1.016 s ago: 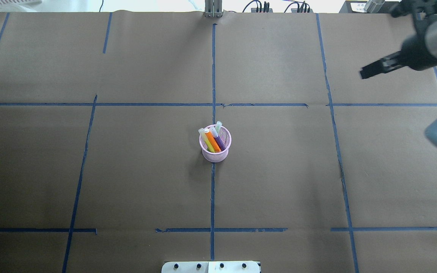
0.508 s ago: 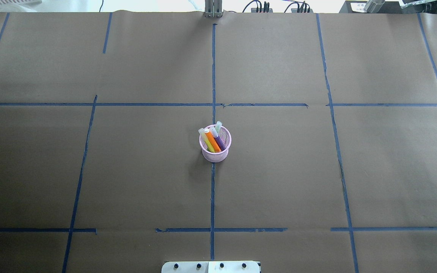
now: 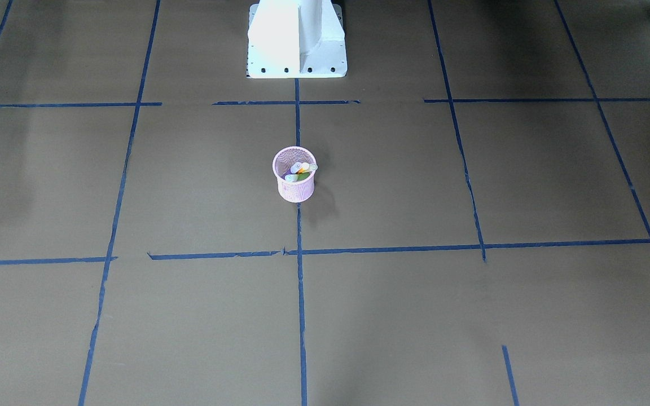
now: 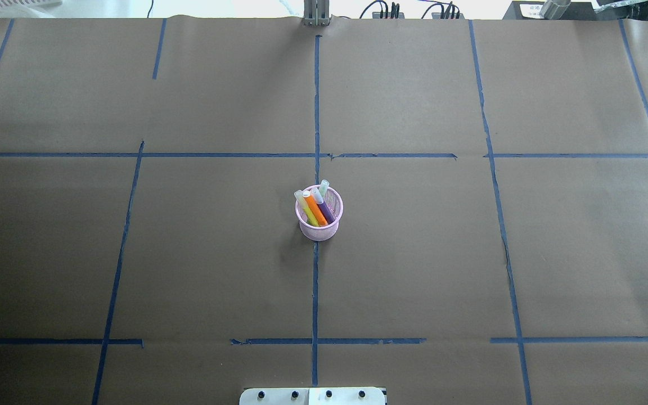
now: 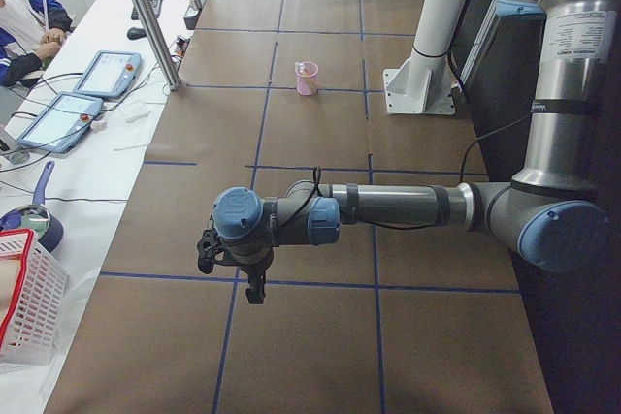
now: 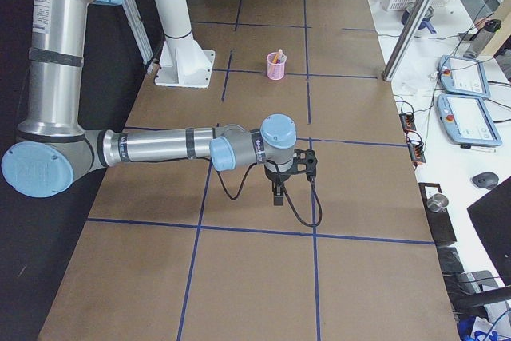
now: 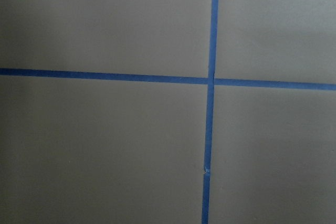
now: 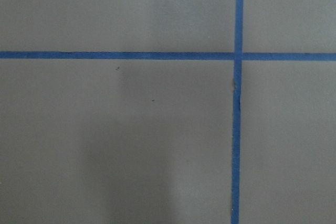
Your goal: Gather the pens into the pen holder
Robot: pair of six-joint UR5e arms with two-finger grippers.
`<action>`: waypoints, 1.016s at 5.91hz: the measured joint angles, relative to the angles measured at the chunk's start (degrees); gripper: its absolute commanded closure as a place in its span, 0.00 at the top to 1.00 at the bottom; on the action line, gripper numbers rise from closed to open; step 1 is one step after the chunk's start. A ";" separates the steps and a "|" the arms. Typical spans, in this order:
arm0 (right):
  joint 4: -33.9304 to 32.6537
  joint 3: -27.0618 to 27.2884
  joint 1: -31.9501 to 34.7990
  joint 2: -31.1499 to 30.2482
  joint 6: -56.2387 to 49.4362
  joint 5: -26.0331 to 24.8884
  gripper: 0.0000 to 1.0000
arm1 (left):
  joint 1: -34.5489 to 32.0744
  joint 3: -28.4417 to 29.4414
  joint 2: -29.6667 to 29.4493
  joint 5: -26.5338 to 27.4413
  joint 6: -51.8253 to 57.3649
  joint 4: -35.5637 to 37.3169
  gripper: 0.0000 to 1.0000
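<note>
**Pens in the pink holder at mid-table, both arms out at the ends**

Front-facing view: the pink mesh pen holder [image 3: 295,190] stands upright near the middle of the brown paper-covered table [image 3: 471,316], on one of the blue tape lines [image 3: 298,254]. It sits well in front of the white robot base [image 3: 297,42]. The pens [image 3: 301,169] lie inside it, their pale caps showing at the rim. No arm enters this view.

Overhead view: the pen holder [image 4: 319,230] sits on the central tape line. A yellow-green pen [image 4: 308,215], an orange pen [image 4: 317,211] and a purple pen [image 4: 327,214] lean side by side in it, caps up and tilted toward the far side of the table. No arm shows here either.

Left-end view: the near arm reaches out level over the table, and the left gripper [image 5: 254,294] points down above the paper, well apart from the distant pen holder [image 5: 307,82]. Its fingers are apart. A person's sleeve [image 5: 24,16], teach pendants [image 5: 105,75] and a red-and-white basket [image 5: 29,298] are on the side bench.

Right-end view: the right gripper [image 6: 277,197] hangs the same way above the paper, far from the pen holder [image 6: 276,69]. Its fingers are apart.

Left wrist view: only brown paper and a tape crossing.

Right wrist view: the same, with a faint shadow on the paper.
</note>
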 measured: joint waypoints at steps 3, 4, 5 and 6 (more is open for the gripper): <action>-1.26 -3.48 6.76 -0.20 -5.21 8.72 1.00 | 0.08 1.19 0.01 0.11 0.39 -0.24 1.00; -3.53 -3.49 7.79 -0.06 -7.65 9.24 1.00 | 0.08 2.63 -0.04 0.07 0.49 -0.82 1.00; -6.91 -3.11 8.55 0.35 -9.34 8.81 1.00 | 0.08 4.00 -0.04 0.06 0.48 -1.97 1.00; -9.22 -2.40 9.13 0.72 -10.83 6.75 1.00 | 0.12 5.35 -0.06 0.05 0.46 -3.36 1.00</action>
